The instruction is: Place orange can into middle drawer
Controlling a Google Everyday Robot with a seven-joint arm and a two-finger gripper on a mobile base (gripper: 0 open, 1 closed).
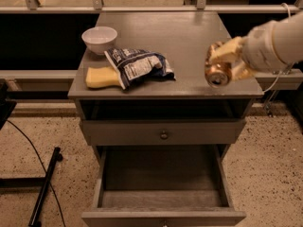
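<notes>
My gripper (pixel 223 60) comes in from the right on a white arm and is shut on the orange can (pixel 217 76). It holds the can on its side, silver end facing the camera, above the front right part of the cabinet top (pixel 189 37). The middle drawer (pixel 161 186) is pulled open below, at the bottom of the view. Its plank floor is bare and its front edge is cut off by the frame. The can is above and to the right of the drawer opening.
On the cabinet top stand a white bowl (pixel 99 38), a yellow sponge (pixel 100 77) and a blue-white snack bag (pixel 139 66). A closed drawer front with a brass knob (pixel 164 135) sits above the open drawer. A black cable and stand (pixel 45 183) lie on the floor at left.
</notes>
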